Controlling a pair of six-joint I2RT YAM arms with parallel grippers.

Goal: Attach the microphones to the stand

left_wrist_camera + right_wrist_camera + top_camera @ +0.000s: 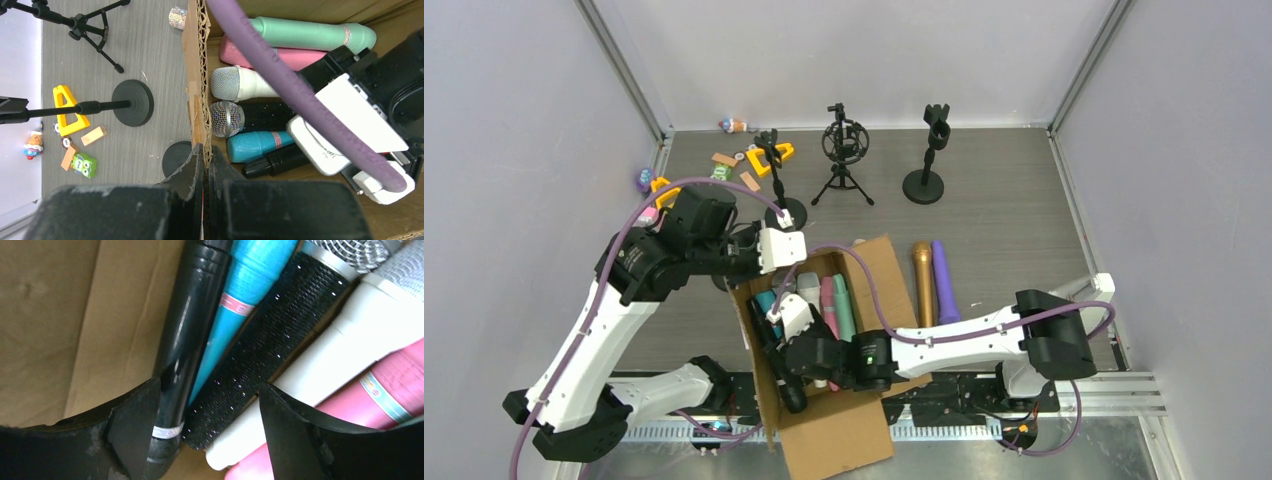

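The table (1024, 220) is being shared by an open cardboard box (879, 262) near the arms and three stands along the far side. The box is being steadied by the left gripper (206, 156), whose jaws are being pressed together on the corrugated wall. The right gripper (210, 405) is being held low inside the box. Its jaws are apart and clamped on nothing, just above the microphones lying there.

The left stand (776, 175), the tripod stand (842, 160) and the right stand (929, 150) are all being left bare, with no microphone carried by any of them.

Six microphones are being stored side by side in the box: the mint green microphone (310, 34), the pink microphone (240, 52), the white microphone (240, 82), the glitter microphone (235, 118), the blue microphone (255, 145) and the black microphone (280, 160). The last three are being straddled by the open jaws in the right wrist view. The gold microphone (922, 285) and the purple microphone (943, 280) are lying together on the table, just beside the box's right flap.

Judged from this, the task is barely being started. Nothing is attached, all eight visible microphones are waiting, and one from the box is probably being chosen for pickup.

A few small toys (82, 165) are lying at the far left corner, apart from the work.
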